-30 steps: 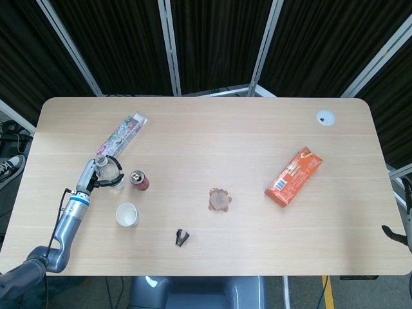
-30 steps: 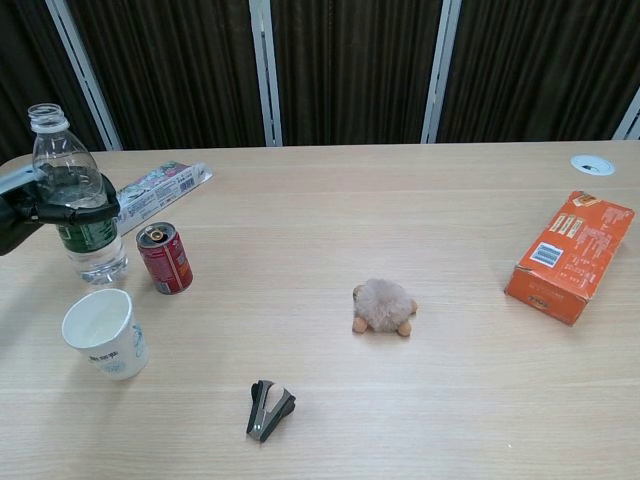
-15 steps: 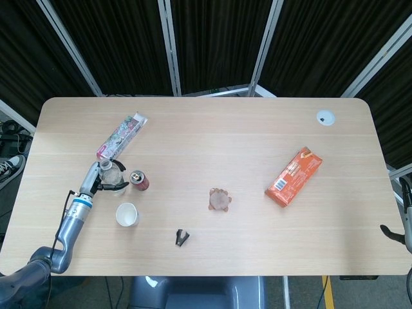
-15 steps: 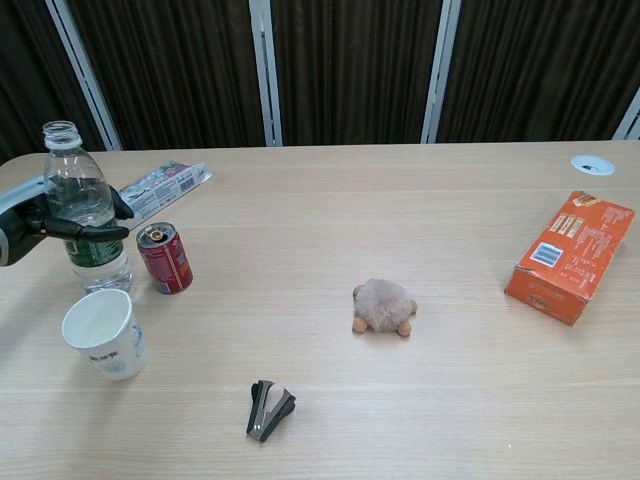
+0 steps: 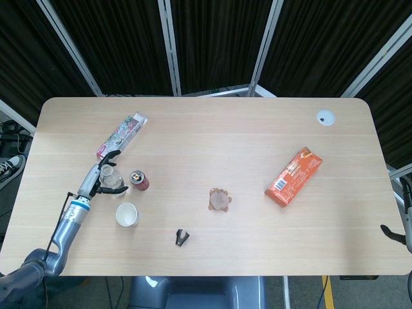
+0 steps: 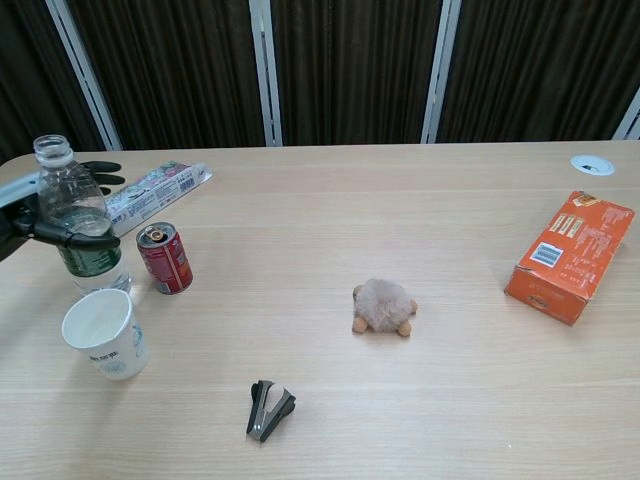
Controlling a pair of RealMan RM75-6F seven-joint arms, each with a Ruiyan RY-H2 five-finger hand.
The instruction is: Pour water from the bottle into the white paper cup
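Standing upright near the table's (image 6: pixel 420 200) left edge, the bottle (image 6: pixel 78 225) sits just behind the cup (image 6: pixel 103 332), beside a can (image 6: pixel 165 258). Your left hand (image 6: pixel 55 215) flanks the bottle, fingers (image 6: pixel 85 240) spread, gripping nothing. Your right hand is partly in view at the right edge.

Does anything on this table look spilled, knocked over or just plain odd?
No spill shows. The water bottle, soda can and white paper cup stand upright. The bottle has no cap. The snack packet and orange box lie flat, and a staple remover sits nearby.
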